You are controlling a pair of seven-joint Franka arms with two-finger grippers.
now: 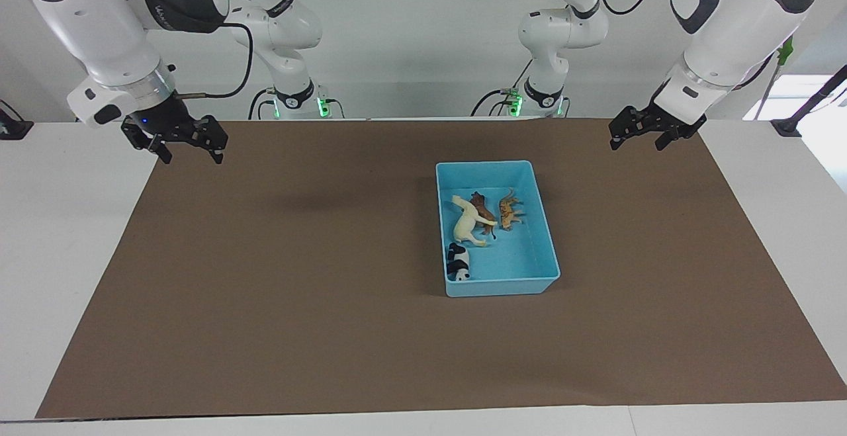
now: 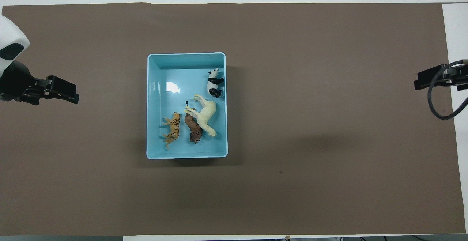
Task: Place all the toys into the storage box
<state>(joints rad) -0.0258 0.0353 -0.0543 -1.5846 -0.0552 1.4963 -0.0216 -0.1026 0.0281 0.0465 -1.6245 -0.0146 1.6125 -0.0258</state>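
Note:
The light blue storage box (image 1: 486,164) (image 2: 186,54) sits on the brown mat, toward the left arm's end of the table. All the toys lie inside it: a cream-white horse (image 1: 466,225) (image 2: 206,115), a brown animal (image 1: 482,207) (image 2: 194,130) touching the horse, a tan-orange striped cat (image 1: 508,214) (image 2: 173,129), and a panda (image 1: 458,264) (image 2: 214,82) in the corner farthest from the robots. My right gripper (image 1: 192,156) (image 2: 421,83) hangs open and empty over the mat's edge at the right arm's end. My left gripper (image 1: 635,145) (image 2: 69,95) hangs open and empty over the mat's edge at the left arm's end.
The brown mat (image 1: 298,290) covers most of the white table (image 1: 59,224). Both arm bases (image 1: 298,102) stand at the robots' edge of the table. Nothing but the box lies on the mat.

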